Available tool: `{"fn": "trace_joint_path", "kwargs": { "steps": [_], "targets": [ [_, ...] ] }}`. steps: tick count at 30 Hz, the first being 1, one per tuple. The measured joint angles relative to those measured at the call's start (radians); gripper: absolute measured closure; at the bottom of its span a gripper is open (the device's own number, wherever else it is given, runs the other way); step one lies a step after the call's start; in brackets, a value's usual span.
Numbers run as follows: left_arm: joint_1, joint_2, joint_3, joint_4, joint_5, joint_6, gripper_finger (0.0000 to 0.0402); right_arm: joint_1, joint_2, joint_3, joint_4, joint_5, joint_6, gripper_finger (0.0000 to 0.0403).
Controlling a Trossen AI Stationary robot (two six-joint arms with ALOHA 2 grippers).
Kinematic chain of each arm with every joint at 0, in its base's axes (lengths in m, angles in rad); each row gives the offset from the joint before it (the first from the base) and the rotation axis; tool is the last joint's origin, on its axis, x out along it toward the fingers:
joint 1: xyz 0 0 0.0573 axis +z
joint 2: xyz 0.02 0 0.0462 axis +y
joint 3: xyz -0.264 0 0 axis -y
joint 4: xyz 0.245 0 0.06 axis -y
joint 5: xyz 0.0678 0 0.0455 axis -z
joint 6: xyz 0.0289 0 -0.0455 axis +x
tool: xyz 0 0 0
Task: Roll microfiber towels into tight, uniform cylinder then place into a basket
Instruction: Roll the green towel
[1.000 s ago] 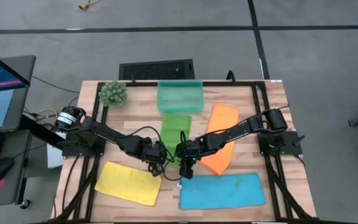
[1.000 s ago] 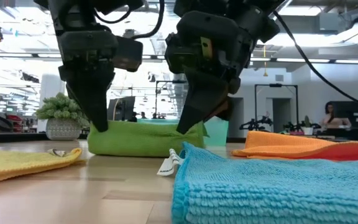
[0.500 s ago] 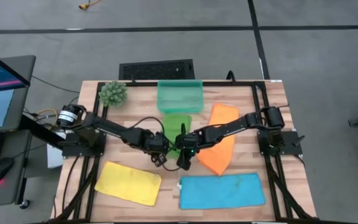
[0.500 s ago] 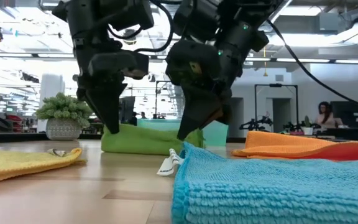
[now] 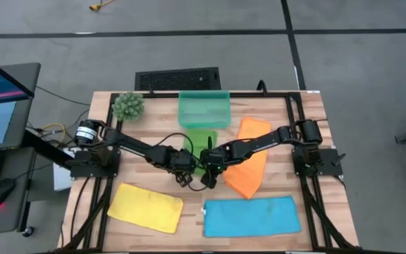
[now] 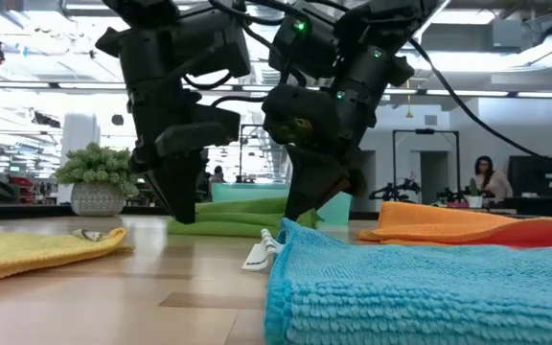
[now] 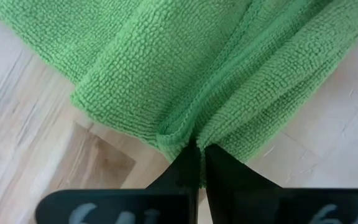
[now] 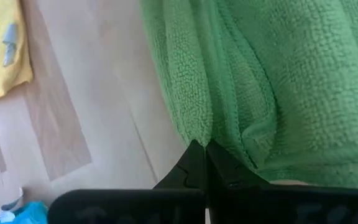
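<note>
Rolling stage, towel 1 of 4. Left gripper (image 5: 183, 169) and right gripper (image 5: 207, 171), each clamped on the green towel (image 5: 201, 141), its near edge folded over, at counter centre. Basket (image 5: 204, 109) at 12 o'clock holds nothing; orange towel (image 5: 249, 159), yellow towel (image 5: 145, 207), blue towel (image 5: 251, 216) lie flat.

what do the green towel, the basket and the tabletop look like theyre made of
Green towel: soft looped microfibre, matte, going by the nubby pile and stitched hem. Basket: probably thin plastic, translucent teal, since the wood shows faintly through it. Tabletop: pale wood planks with visible grain and joints, smooth with a slight sheen; possibly laminate.
</note>
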Motion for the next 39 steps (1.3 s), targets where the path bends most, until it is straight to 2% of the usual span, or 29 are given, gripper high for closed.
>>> {"fn": "trace_joint_path", "kwargs": {
  "steps": [7, 19, 31, 35, 39],
  "targets": [
    [0.0, 0.013, -0.001, 0.008, 0.006, 0.04, 0.0401, -0.013, 0.0, -0.001, -0.012, -0.007, 0.021, 0.0388],
    [-0.002, 0.022, -0.001, 0.01, 0.016, 0.085, 0.0401, -0.017, -0.006, 0.018, -0.038, 0.0, 0.022, 0.0335],
    [-0.002, 0.022, -0.002, 0.01, 0.022, 0.103, 0.0401, -0.029, -0.007, 0.031, -0.126, -0.018, 0.006, 0.0224],
    [-0.002, 0.022, -0.002, 0.01, 0.022, 0.103, 0.0401, -0.03, -0.034, 0.031, -0.143, -0.006, -0.006, 0.0218],
    [-0.002, 0.022, -0.002, 0.01, 0.023, 0.103, 0.0401, -0.03, -0.092, 0.031, -0.149, 0.006, -0.025, 0.0231]
  ]
}}
